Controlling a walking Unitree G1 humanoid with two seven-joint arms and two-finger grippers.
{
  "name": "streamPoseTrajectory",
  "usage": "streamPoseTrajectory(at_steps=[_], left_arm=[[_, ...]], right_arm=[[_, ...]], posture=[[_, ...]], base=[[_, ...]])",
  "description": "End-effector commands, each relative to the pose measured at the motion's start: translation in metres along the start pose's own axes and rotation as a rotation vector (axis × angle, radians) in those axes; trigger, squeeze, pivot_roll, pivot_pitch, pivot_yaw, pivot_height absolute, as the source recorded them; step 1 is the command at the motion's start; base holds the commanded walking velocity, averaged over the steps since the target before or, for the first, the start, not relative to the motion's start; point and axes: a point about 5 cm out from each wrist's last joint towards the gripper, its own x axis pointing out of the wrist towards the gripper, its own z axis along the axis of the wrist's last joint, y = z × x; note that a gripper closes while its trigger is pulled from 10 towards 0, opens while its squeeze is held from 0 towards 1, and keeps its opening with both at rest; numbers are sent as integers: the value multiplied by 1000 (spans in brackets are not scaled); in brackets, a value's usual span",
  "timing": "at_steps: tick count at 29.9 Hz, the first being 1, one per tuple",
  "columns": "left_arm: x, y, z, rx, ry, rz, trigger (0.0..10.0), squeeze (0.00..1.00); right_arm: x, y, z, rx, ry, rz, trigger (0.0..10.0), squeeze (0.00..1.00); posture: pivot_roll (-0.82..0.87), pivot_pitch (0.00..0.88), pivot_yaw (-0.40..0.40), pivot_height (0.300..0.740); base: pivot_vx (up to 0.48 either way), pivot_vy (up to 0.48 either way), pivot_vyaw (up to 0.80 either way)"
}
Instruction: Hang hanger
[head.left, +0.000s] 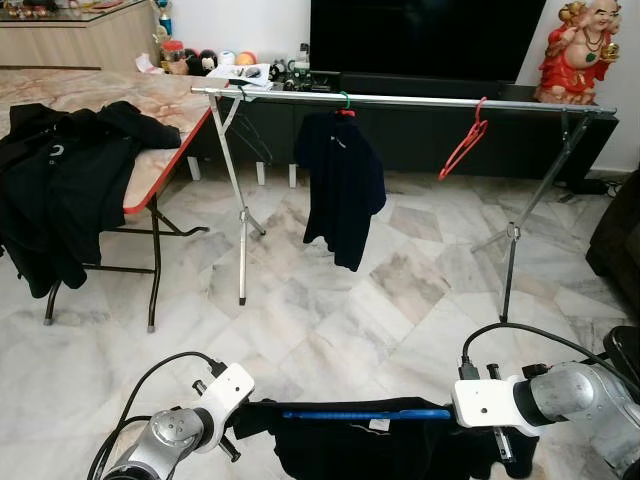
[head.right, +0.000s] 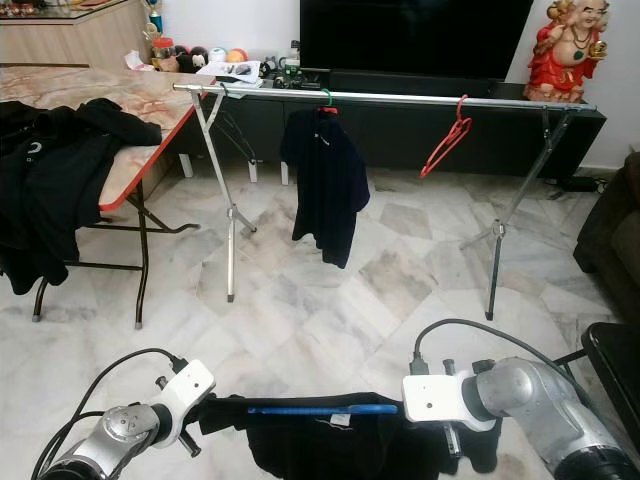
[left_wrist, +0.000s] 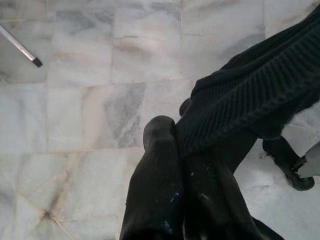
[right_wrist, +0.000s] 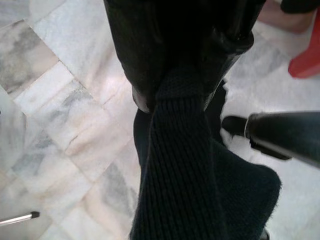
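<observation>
A black knit shirt (head.left: 370, 450) on a blue hanger (head.left: 365, 413) is stretched level between my two grippers, low in front of me. My left gripper (left_wrist: 172, 130) is shut on the end of the shirt's left sleeve, with ribbed fabric pinched between its fingers. My right gripper (right_wrist: 175, 85) is shut on the end of the right sleeve in the same way. Ahead stands a metal clothes rail (head.left: 420, 100). On it hang another black shirt (head.left: 340, 185) left of centre and an empty red hanger (head.left: 465, 145) to its right.
A folding table (head.left: 160, 100) at the left carries a heap of black clothes (head.left: 60, 170). Behind the rail are a dark TV cabinet (head.left: 420, 140) and a red statue (head.left: 580, 50). A dark sofa (head.left: 620, 240) edges in at the right. Marble floor lies between me and the rail.
</observation>
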Motion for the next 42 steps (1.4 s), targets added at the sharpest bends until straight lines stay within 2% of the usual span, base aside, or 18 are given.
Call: streamPoseTrajectory(at_steps=[1,6,10,11,16,20,22,24,29,38,39,42], left_arm=[[-9,16,-7,27,46,48,0,0],[-11,22,2,47,18,42,0,0],[-14,27,7,67,6,17,0,0],[-16,28,8,85,9,-3,0,0],[-18,25,4,114,36,-63,0,0],[-18,20,1,120,51,-81,0,0],[-21,18,5,80,33,-118,0,0],[-22,19,6,74,23,-122,0,0],[-31,38,32,53,-79,-64,0,0],[-33,42,37,57,-96,-58,0,0],[-47,39,58,48,-186,-172,0,0],[-60,26,76,72,-266,-307,0,0]], right_arm=[[-6,-2,-13,-4,93,-10,0,0],[1,-1,-19,-28,160,-21,0,0],[5,-9,-19,-25,181,-101,0,0],[7,-15,-17,-3,165,-159,0,0],[13,-22,-9,35,111,-219,0,0],[21,-19,-5,63,73,-214,0,0],[29,-10,-9,52,101,-173,0,0],[30,-8,-9,48,109,-162,0,0],[40,9,-20,14,196,-68,0,0],[42,11,-21,22,205,-65,0,0],[50,5,-25,77,271,-176,0,0],[60,1,-21,167,273,-275,0,0]], posture=[[62,62,-10,740],[67,61,-10,740],[72,62,-10,740],[75,62,-9,740],[69,61,-9,740],[72,61,-9,740],[71,62,-10,740],[71,62,-10,740],[79,62,-12,740],[79,62,-12,740],[84,54,-10,740],[90,52,-10,740]], base=[[0,0,0],[0,0,0],[0,0,0],[0,0,0],[0,0,0],[0,0,0],[0,0,0],[0,0,0],[0,0,0],[0,0,0],[0,0,0],[0,0,0]])
